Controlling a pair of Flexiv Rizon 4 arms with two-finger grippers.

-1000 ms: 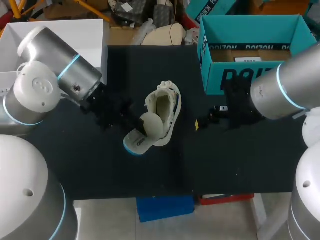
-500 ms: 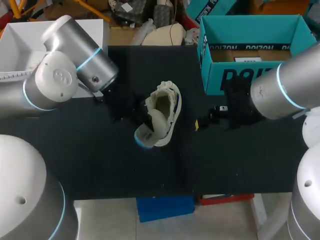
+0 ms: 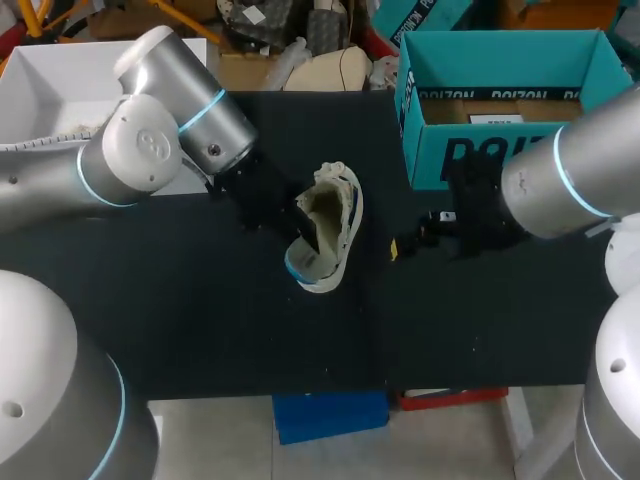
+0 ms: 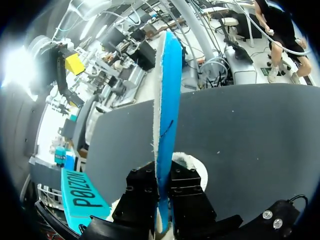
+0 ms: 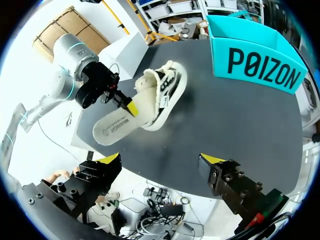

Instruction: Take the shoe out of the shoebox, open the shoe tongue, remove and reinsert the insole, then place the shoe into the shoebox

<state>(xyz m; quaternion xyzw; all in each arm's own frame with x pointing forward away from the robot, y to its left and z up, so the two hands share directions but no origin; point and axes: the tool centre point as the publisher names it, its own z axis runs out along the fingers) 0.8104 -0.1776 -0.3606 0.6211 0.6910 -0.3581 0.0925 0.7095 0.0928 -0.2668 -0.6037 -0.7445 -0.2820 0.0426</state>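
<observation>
A cream low-top shoe [image 3: 335,215] with dark side stripes lies on the black table, near its middle. My left gripper [image 3: 303,232] is shut on the insole [image 3: 298,268], cream on top and blue underneath, which slants over the shoe's left side. In the left wrist view the insole [image 4: 167,95] stands on edge between the black fingers [image 4: 137,192], with the shoe [image 4: 192,165] under it. The right wrist view shows the shoe [image 5: 162,90], the insole [image 5: 115,129] and the left gripper [image 5: 125,104]. My right gripper [image 3: 415,240] [image 5: 160,162] stands open, right of the shoe. The teal shoebox [image 3: 432,150] [image 5: 255,67] is open at the back right.
A white tray [image 3: 50,75] stands at the table's back left corner, behind my left arm. The black tabletop [image 3: 250,340] runs on to the front edge below the shoe.
My left arm has swung to the right and carried the insole from the shoe's left front down over the shoe. The right arm has kept still.
</observation>
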